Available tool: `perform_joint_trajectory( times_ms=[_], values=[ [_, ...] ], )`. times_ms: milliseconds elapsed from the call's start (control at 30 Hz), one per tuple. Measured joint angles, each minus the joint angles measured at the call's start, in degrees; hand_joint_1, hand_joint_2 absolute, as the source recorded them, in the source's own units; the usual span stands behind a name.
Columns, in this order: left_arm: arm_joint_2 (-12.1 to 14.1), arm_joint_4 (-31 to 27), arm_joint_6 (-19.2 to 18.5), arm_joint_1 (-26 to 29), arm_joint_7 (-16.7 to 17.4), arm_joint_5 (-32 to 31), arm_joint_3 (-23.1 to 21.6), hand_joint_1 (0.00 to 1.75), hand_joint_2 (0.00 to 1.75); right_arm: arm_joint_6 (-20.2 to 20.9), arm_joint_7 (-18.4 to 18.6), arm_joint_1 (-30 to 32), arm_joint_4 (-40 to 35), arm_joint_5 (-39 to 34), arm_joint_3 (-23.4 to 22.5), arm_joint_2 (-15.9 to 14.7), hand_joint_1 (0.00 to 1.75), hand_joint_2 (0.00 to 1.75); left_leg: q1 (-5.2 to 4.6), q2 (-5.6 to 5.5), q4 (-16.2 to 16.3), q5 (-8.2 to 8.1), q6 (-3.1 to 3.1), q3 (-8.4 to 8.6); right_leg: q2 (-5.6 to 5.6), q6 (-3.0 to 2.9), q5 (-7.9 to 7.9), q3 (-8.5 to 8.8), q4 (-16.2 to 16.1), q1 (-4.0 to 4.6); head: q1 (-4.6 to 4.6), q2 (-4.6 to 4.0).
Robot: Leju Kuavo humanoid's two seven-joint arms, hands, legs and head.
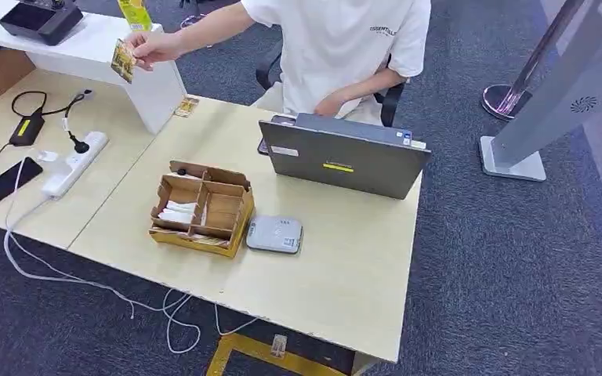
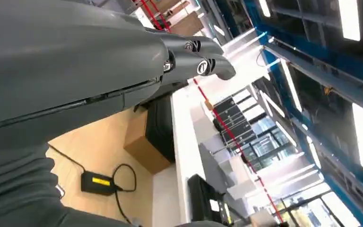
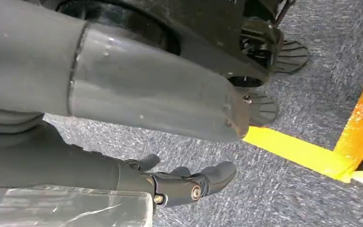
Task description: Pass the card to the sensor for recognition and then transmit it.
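A person seated behind the table holds a yellowish card (image 1: 123, 59) in a hand (image 1: 150, 48) stretched toward the far left, above the white counter's edge. The grey card sensor (image 1: 274, 234) lies flat on the light wooden table (image 1: 345, 274), just right of a cardboard divider box (image 1: 201, 210). My left hand (image 2: 194, 59) is raised over the table's left part, its dark fingers stretched out and holding nothing. My right hand (image 3: 184, 182) hangs over the grey carpet with fingers loosely apart and nothing in them.
A grey laptop (image 1: 343, 160) stands open facing the person. Another small card (image 1: 186, 106) lies by the white counter (image 1: 94, 47). A power strip (image 1: 74, 163), a black adapter (image 1: 27, 128) and a phone (image 1: 6, 182) lie at the left. A grey kiosk stand (image 1: 549, 102) is at the right.
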Motion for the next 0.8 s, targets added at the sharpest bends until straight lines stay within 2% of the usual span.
perform_joint_trajectory(
  times_ms=[133,267,367,533,700,800],
  values=[
    [-0.3,0.5,2.3,-0.3,1.8,-6.3,-2.3,0.0,0.0,0.1,-0.2,0.0,0.0,0.1,0.0,0.0,0.0,0.0,0.0,0.01,-0.1,0.0,0.0,0.01,0.0,-0.01,0.0,-0.07,0.0,0.0,-0.04,0.0],
    [-0.3,2.7,4.9,-1.3,5.3,-19.8,-7.3,0.0,0.0,0.2,-0.2,-0.1,0.0,0.2,0.2,0.0,0.0,0.0,-0.01,-0.02,-0.1,0.01,-0.01,0.0,-0.06,-0.02,-0.02,-0.13,0.0,0.02,-0.02,0.0],
    [-0.3,5.3,5.3,-2.2,8.9,-28.8,-12.0,0.0,0.0,0.2,-0.2,-0.4,0.0,0.7,0.3,0.0,0.0,0.0,-0.01,0.01,-0.1,0.01,-0.02,0.0,-0.01,-0.03,0.0,-0.05,0.0,0.02,-0.04,0.0],
    [-0.3,7.9,5.5,-3.5,11.0,-33.5,-17.1,0.0,0.0,0.2,0.0,-0.4,0.0,0.9,0.6,0.0,0.0,0.0,-0.03,0.04,-0.1,0.01,-0.02,-0.01,0.03,-0.04,0.01,-0.06,0.1,0.01,-0.04,0.0],
    [-0.3,11.8,3.8,-5.9,16.9,-44.3,-22.2,0.0,0.0,0.2,0.2,-0.6,0.0,0.9,0.9,-0.1,0.0,0.0,-0.03,0.01,-0.1,0.01,-0.02,-0.02,-0.01,-0.03,0.0,-0.07,0.1,0.01,-0.04,0.0],
    [-0.6,14.7,3.4,-7.4,18.8,-48.4,-25.5,0.0,0.0,0.2,0.3,-0.7,0.0,0.8,1.2,-0.2,0.0,0.0,-0.03,0.02,-0.1,0.02,-0.02,-0.02,0.0,-0.04,0.01,-0.07,0.1,0.01,-0.04,0.02]
  ],
)
